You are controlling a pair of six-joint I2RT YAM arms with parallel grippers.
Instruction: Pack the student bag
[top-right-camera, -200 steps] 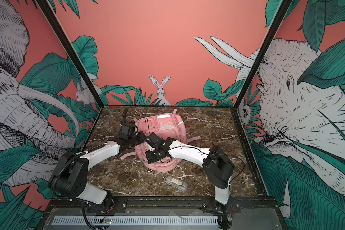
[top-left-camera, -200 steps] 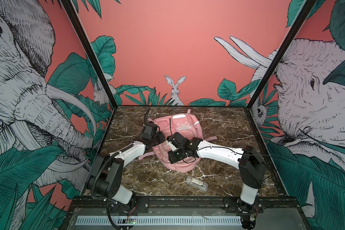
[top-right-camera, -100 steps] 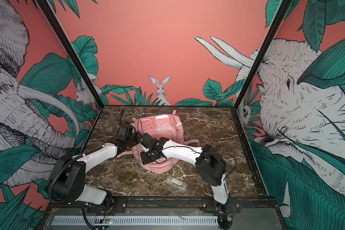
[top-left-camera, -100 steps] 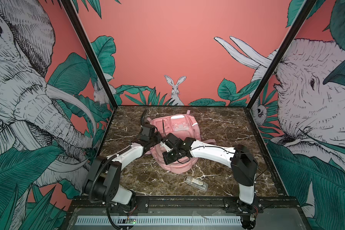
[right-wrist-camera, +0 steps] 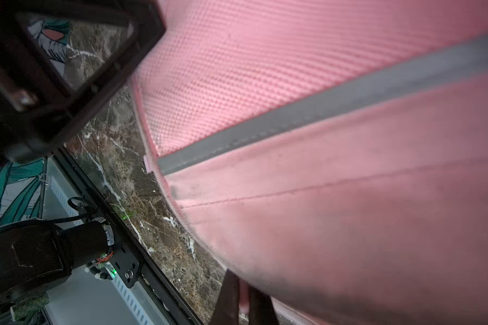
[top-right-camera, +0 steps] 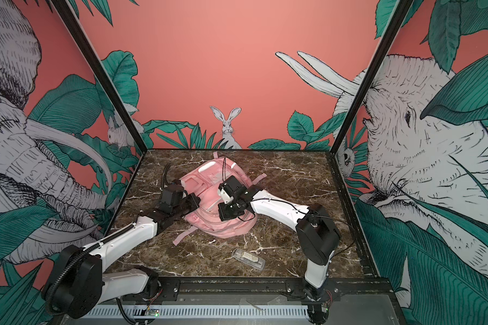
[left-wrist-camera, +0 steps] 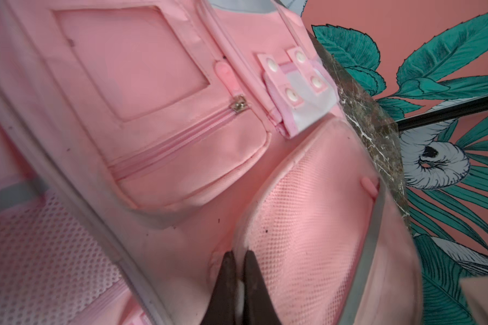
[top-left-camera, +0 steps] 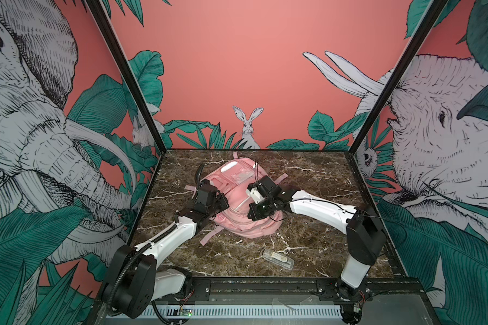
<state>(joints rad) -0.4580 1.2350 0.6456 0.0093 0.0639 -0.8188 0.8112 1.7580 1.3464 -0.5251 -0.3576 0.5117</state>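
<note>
The left gripper (left-wrist-camera: 238, 254) and right gripper (right-wrist-camera: 243, 284) stay closed on fabric of the student bag (top-left-camera: 231, 180). The right one has pulled back rightward, probably stretching it open.

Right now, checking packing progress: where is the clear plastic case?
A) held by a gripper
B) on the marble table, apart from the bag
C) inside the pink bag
B: the clear case lies on the marble table, apart from the student bag.
</note>
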